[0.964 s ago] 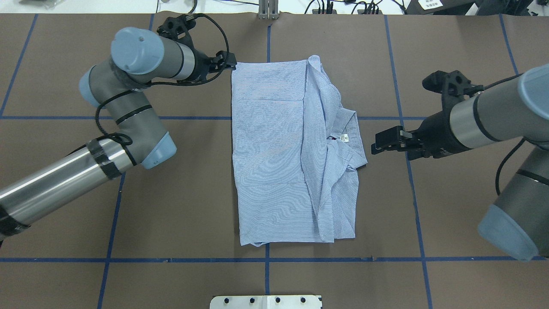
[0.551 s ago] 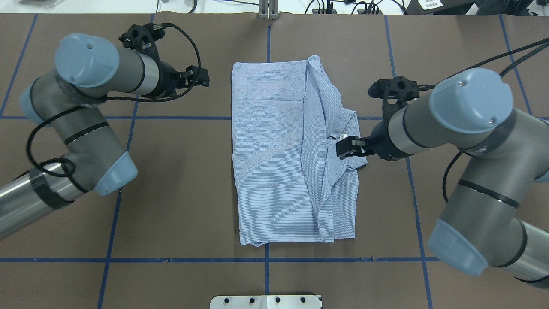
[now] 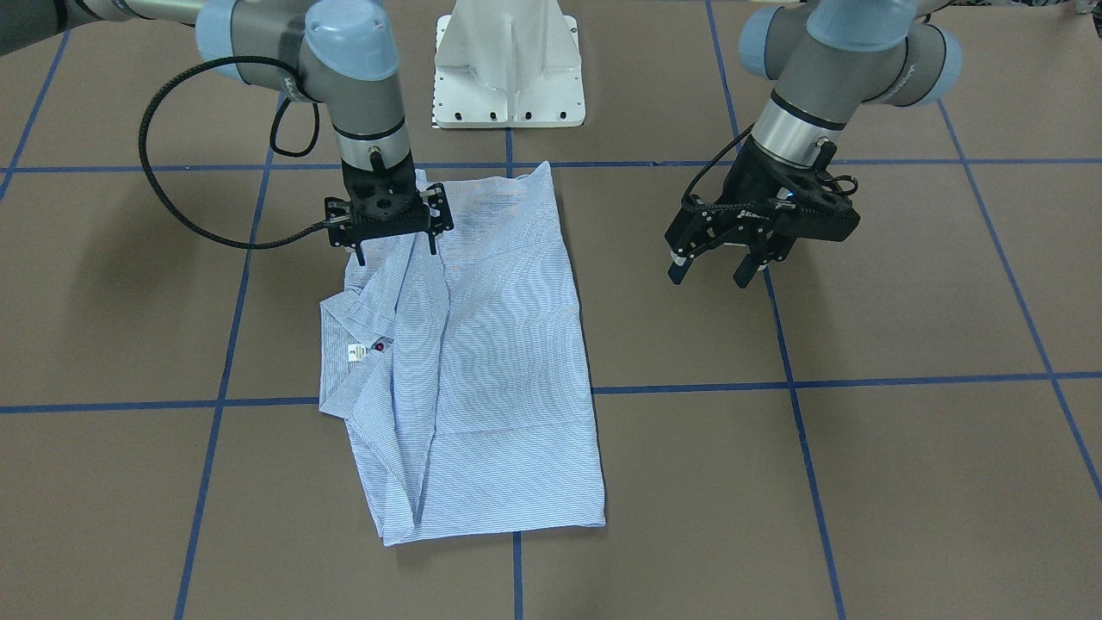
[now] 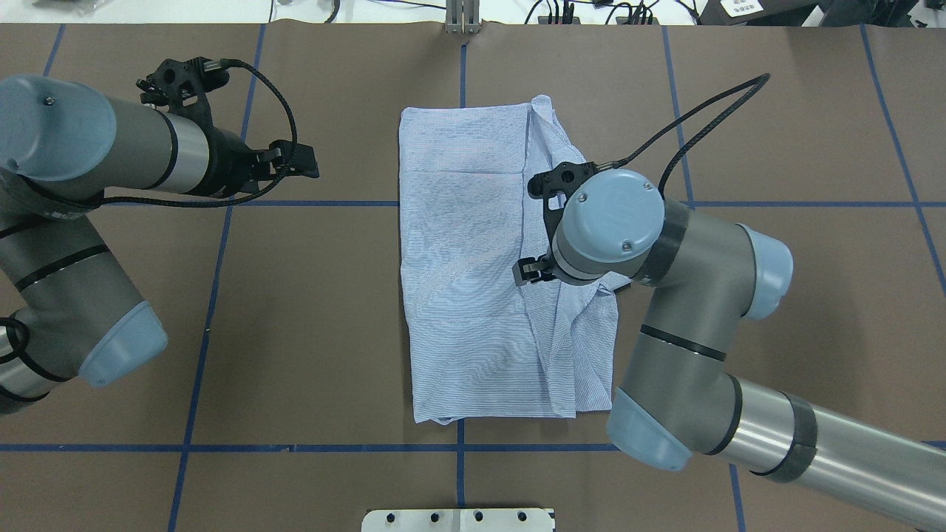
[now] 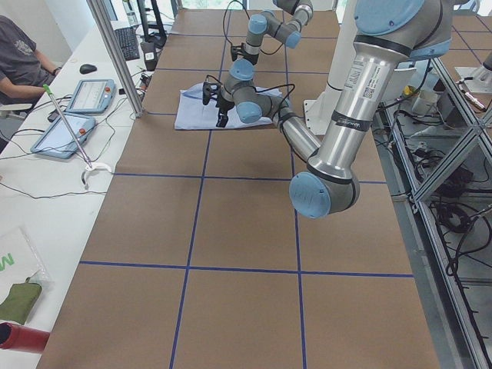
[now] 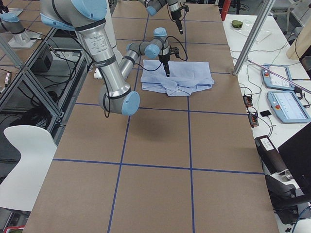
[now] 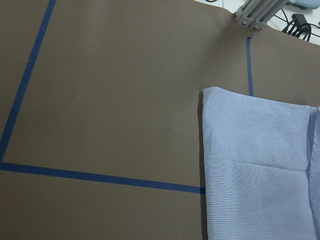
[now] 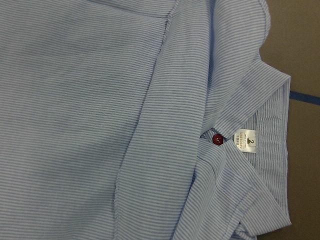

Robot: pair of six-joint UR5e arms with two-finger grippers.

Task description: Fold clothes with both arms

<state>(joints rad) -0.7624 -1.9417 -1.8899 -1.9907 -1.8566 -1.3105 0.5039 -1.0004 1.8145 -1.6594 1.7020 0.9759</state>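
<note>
Two grippers, both empty. My left gripper [image 3: 708, 275] hangs wide open over the bare brown table [image 4: 310, 310], well to the left of the cloth. At the middle lies the folded light-blue and white striped button-up shirt [image 4: 465, 295], flat, its collar at the right edge, with a small white neck label [image 8: 246, 141] beside a dark red button [image 8: 217, 139]. My right gripper [image 3: 396, 254] points down over the shirt's right part near the collar, fingers spread, gripping nothing.

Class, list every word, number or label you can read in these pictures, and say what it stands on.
"2": on the white neck label of the shirt; the small print beside it is too blurred to read.
Lettering on the left claw: too small to read.
</note>
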